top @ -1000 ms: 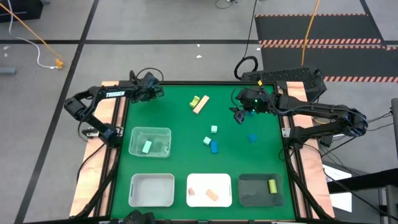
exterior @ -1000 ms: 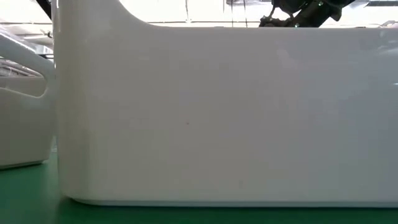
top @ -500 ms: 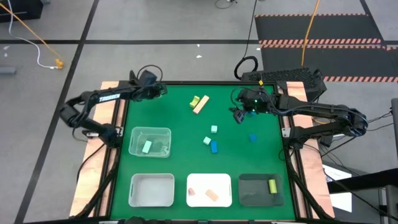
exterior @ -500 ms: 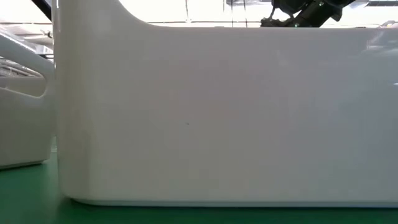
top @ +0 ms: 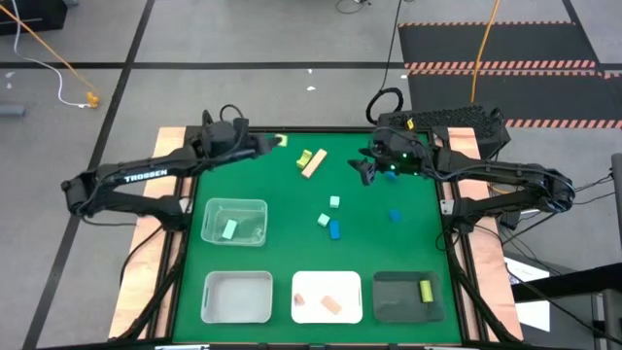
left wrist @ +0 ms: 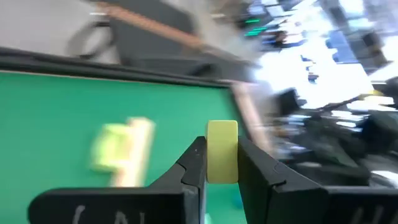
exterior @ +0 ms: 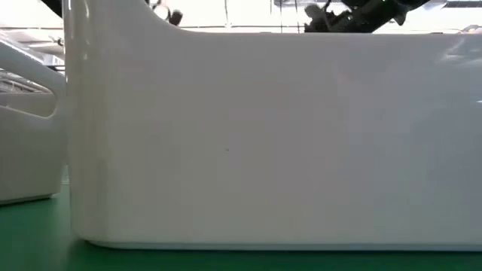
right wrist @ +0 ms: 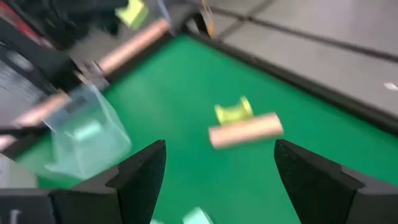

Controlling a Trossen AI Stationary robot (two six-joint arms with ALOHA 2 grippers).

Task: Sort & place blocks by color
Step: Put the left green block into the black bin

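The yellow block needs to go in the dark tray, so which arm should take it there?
The right, after the left hands the block over to it. Its left end effector already grips the yellow block; the right end effector is open and empty, and nearer the dark tray.

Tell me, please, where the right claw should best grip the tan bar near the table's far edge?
Probably across its narrow middle, from straight above. The tan bar lies flat and diagonal, with a yellow-green block against one long side, so the open right claw should straddle its long sides.

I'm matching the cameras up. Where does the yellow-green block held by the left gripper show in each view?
High view: yellow-green block at the left gripper, near the table's far edge.
Low view: not in it; white tray wall blocks it.
Left wrist view: between the fingers.
Right wrist view: far corner.
Shared landmark: the tan wood bar.
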